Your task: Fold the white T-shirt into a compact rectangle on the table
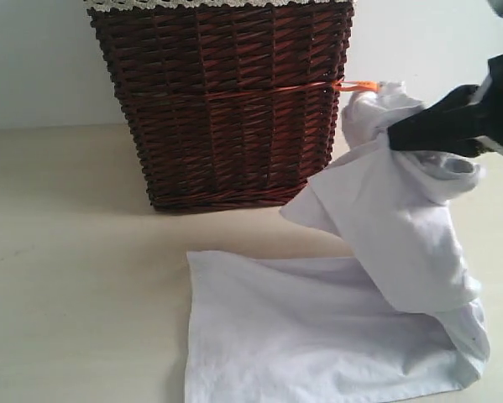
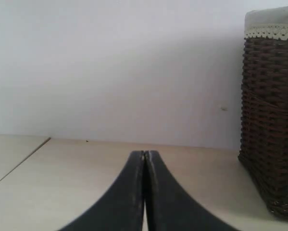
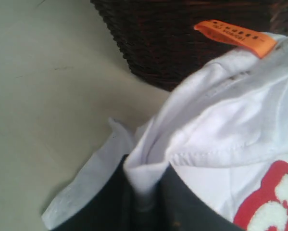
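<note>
The white T-shirt (image 1: 377, 277) hangs from my right gripper (image 1: 395, 134) at the right, its lower part spread on the pale table (image 1: 75, 277). In the right wrist view the right gripper (image 3: 146, 175) is shut on a pinched fold of the T-shirt (image 3: 230, 120), and red-outlined lettering (image 3: 269, 192) shows beside it. My left gripper (image 2: 144, 155) is shut with nothing in it, well above the table (image 2: 62, 183). It does not show in the exterior view.
A dark brown wicker basket (image 1: 222, 101) with a lace-trimmed lining stands at the back, just left of the raised shirt. An orange tag (image 3: 235, 36) sticks out at the basket's side. The same basket (image 2: 271, 125) shows in the left wrist view.
</note>
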### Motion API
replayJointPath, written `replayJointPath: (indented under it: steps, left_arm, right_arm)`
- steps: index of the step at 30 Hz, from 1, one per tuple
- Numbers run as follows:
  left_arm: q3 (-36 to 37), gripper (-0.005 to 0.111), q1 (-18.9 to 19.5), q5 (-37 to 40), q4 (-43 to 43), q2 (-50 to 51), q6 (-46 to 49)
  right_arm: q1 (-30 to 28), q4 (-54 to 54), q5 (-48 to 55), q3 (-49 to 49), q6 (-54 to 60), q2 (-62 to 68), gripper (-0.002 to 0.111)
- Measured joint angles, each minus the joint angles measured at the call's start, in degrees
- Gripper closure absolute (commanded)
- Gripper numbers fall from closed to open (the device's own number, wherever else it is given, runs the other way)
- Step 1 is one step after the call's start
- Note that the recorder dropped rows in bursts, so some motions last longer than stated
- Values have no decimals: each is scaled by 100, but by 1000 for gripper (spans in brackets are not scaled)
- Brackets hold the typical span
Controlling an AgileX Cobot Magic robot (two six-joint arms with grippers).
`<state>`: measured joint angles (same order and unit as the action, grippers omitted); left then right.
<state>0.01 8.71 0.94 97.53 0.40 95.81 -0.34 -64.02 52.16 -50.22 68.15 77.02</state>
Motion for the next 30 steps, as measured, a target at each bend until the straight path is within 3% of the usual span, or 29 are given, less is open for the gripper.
replayJointPath:
  steps: [5,18,20,27,30]
  left_arm:
    - [0,107,0,0,0,0,0]
    - [0,107,0,0,0,0,-13]
    - [0,107,0,0,0,0,-13]
    - [0,107,0,0,0,0,-13]
    - [0,107,0,0,0,0,-13]
  right_arm:
    - [902,-133,-905,0,-276,529,108]
    - [2091,-543,-1450,0,-298,1021,106]
    - [2282,-546,-1450,0,-298,1076,99]
    - [2937,-535,-1482,0,-287,1282,47]
    - [3198,-535,-1811,0,-287,1297,42]
